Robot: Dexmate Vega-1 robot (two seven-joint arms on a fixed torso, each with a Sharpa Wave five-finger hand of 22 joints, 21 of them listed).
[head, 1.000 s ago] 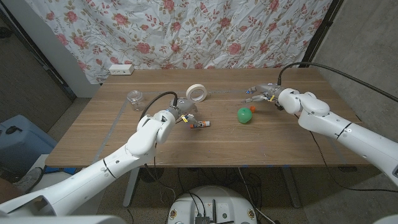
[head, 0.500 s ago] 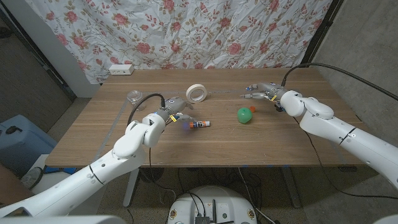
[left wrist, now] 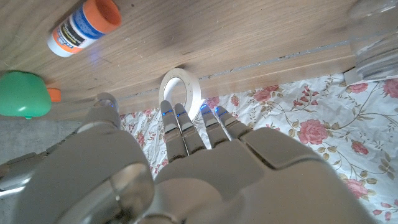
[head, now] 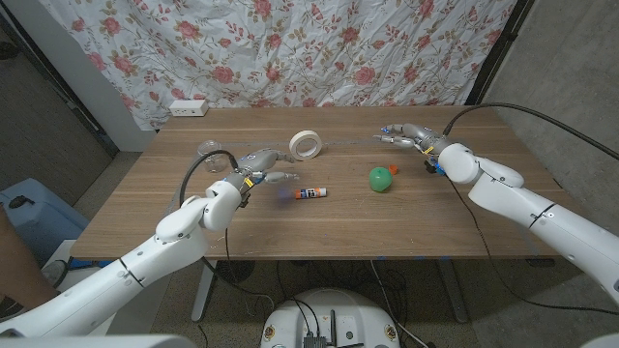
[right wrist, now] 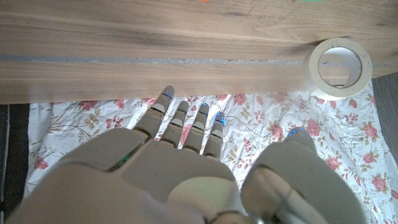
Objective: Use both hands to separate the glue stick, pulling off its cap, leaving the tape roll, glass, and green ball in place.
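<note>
Your left hand (head: 259,166) pulled back from the glue stick (head: 310,193) and upward, fingers spread, holding nothing. Your right hand (head: 411,138) shifted toward 12 o'clock, fingers apart, empty. Glue stick lay capped mid-table, green ball (head: 380,179) at its 3 o'clock, tape roll (head: 306,145) at 12, glass (head: 208,150) at 10.

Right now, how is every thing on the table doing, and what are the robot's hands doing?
glue stick: lying on its side, cap on, nobody holding it.
tape roll: standing on its edge, untouched.
glass: standing near the table's left edge, looks empty.
green ball: sitting on the table, free.
left hand: fingers apart, holding nothing, beside the glue stick.
right hand: fingers apart, holding nothing.
</note>
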